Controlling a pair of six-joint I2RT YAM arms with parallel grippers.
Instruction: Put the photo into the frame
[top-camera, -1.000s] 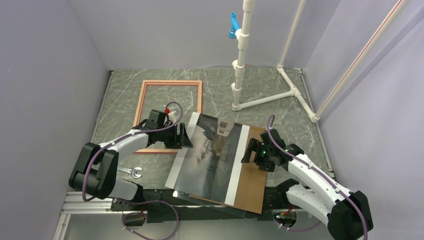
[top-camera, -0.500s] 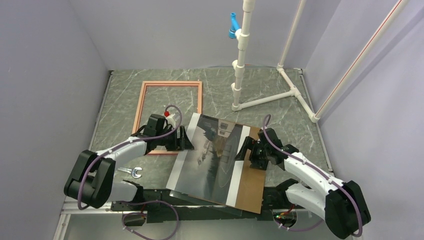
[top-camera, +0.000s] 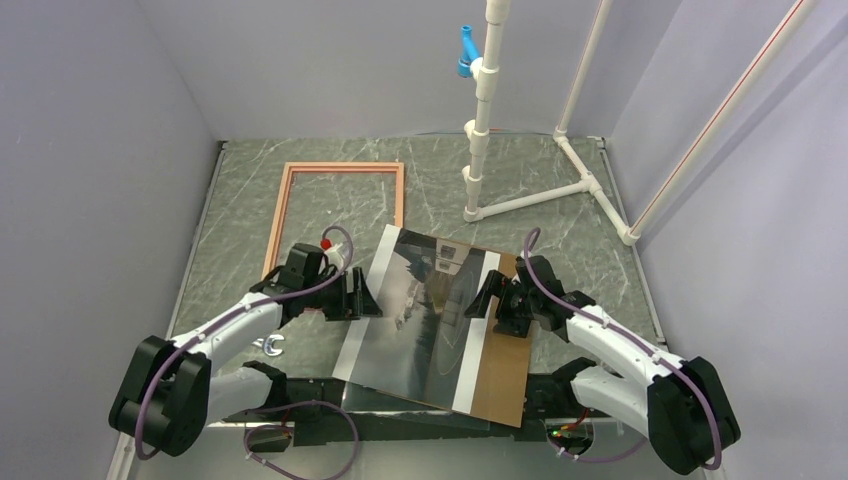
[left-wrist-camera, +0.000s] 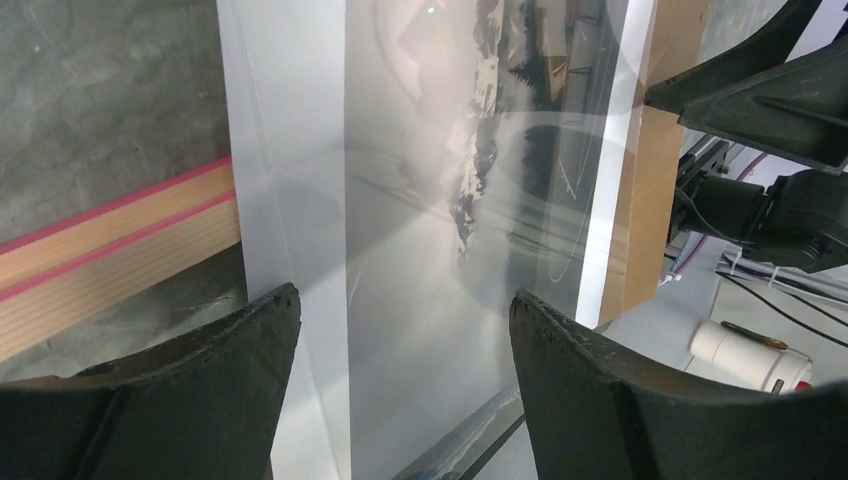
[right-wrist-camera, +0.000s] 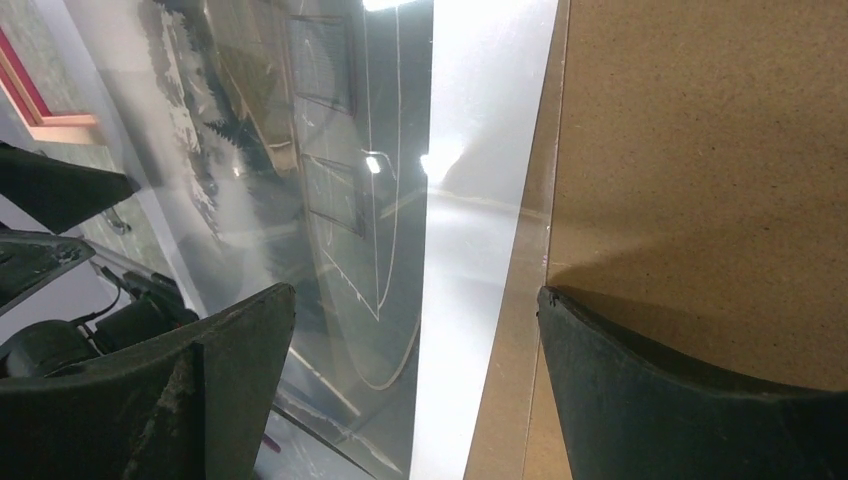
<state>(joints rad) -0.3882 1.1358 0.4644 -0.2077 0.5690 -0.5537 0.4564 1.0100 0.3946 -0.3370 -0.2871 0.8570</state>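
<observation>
Left tool and right tool agape beside the photo; long axis near-to-far, far end rightward

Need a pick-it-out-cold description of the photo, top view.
On the dark marbled table, look at the near middle, right of the salmon frame. The photo is the big sheet there, overlapping a brown board. Only it is glossy: a dark grey landscape with a white band down each long side.

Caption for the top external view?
Left gripper and right gripper, both open, flank the photo on brown board; frame beyond.
</observation>
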